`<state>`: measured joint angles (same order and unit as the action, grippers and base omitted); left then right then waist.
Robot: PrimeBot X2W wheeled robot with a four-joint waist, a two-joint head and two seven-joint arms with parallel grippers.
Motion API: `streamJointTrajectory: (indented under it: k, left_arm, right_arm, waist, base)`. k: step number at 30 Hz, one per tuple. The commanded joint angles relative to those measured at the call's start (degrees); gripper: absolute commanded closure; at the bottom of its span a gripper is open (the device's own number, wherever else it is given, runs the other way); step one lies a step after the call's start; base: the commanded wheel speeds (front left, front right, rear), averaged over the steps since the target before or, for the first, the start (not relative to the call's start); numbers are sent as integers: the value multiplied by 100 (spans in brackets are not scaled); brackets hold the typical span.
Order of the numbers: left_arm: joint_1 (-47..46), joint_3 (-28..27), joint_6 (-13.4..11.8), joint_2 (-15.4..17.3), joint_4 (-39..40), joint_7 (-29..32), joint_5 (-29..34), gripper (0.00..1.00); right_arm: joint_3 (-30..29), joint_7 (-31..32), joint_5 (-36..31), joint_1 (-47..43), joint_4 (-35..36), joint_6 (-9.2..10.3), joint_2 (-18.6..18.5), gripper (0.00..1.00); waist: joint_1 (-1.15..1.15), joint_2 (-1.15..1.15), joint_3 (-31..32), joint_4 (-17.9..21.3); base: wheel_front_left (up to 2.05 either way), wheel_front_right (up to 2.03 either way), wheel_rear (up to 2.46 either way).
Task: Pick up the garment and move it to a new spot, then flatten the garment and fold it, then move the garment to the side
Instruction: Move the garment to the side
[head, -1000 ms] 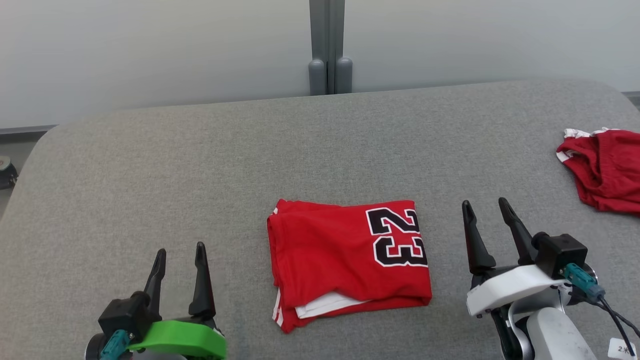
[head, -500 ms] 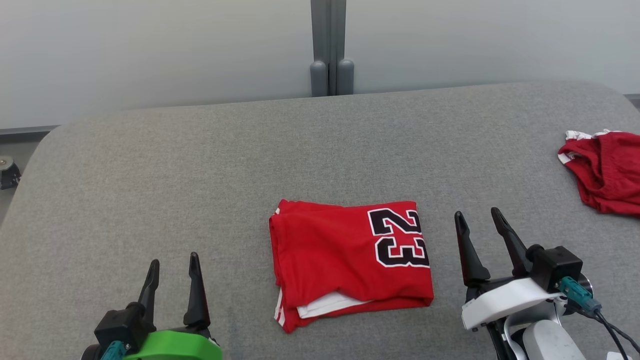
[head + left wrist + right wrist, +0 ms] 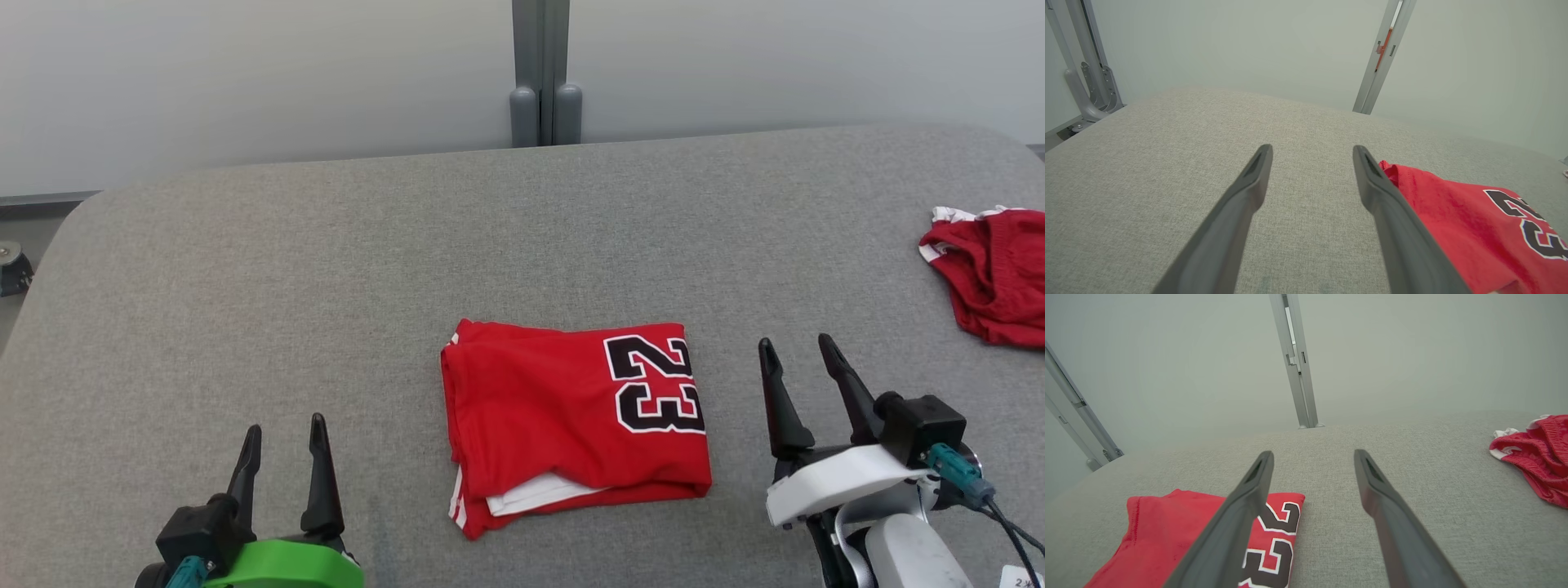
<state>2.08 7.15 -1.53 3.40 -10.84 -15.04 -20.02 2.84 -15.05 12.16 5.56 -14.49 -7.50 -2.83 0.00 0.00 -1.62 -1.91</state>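
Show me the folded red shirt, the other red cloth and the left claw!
folded red shirt [image 3: 539, 408], head view, plain red top layer.
other red cloth [image 3: 992, 278], head view, crumpled middle.
left claw [image 3: 285, 425], head view, between its fingertips.

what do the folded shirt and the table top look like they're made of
Shirt: thin, soft knit, probably sports polyester, matte red; it lies in limp folded layers with a stitched hem. Table top: grey woven cloth cover, matte; a fine flecked weave shows, and the rounded corners hint at padding.

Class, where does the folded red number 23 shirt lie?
In the head view the folded red shirt lies front-centre on the grey table, between the left tool and right tool, touching neither.
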Motion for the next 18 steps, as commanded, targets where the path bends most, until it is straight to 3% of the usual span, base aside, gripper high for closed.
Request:
streamJointTrajectory:
  k: [1,7,18]
  left_arm:
    - [-63,-32,20,0,10,-15,67,0]
    - [-137,27,2,-25,55,-15,91,0]
    - [-286,116,-26,-42,170,-15,78,0]
  right_arm:
    - [-89,76,73,139,-60,4,-15,0]
    - [-409,1121,112,613,-106,4,-42,0]
    - [276,3252,933,885,-120,4,-707,0]
  waist:
    - [0,0,-19,-4]
    - [0,0,-138,-59]
    - [0,0,-443,-358]
  base:
    - [0,0,0]
    - [0,0,0]
    - [0,0,0]
